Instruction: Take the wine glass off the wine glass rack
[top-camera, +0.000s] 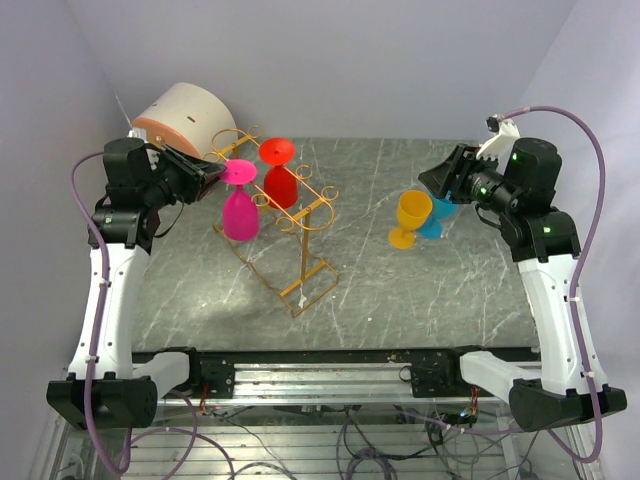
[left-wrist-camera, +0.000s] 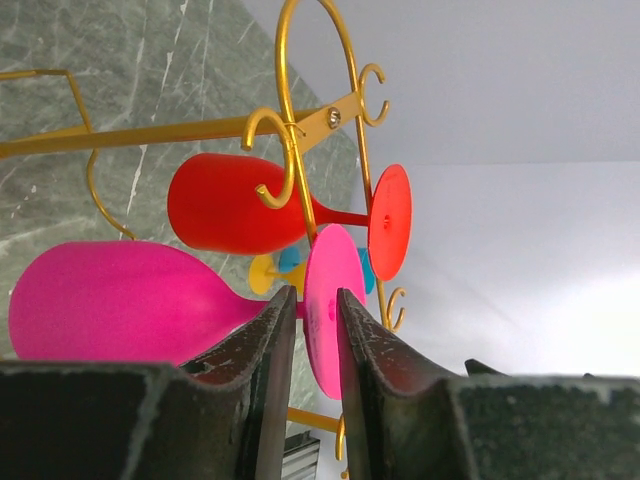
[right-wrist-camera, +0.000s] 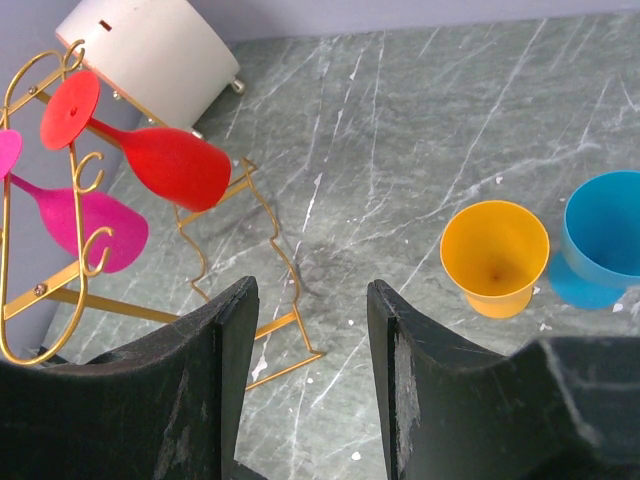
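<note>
The gold wire wine glass rack (top-camera: 300, 215) stands left of centre on the marble table. It also shows in the left wrist view (left-wrist-camera: 300, 120) and the right wrist view (right-wrist-camera: 40, 290). A pink wine glass (top-camera: 240, 212) and a red wine glass (top-camera: 281, 184) hang upside down from its rails. My left gripper (top-camera: 215, 176) is at the rack's left end. Its jaws are narrowed on the pink glass's foot disc (left-wrist-camera: 330, 300), one finger (left-wrist-camera: 270, 340) on each side of the disc. My right gripper (top-camera: 440, 180) is open and empty, above the table on the right.
A cream-and-orange drum (top-camera: 185, 115) stands at the back left behind the rack. A yellow cup (top-camera: 411, 215) and a blue cup (top-camera: 438, 215) stand on the right, below my right gripper; they also show in the right wrist view as yellow (right-wrist-camera: 495, 255) and blue (right-wrist-camera: 605, 240).
</note>
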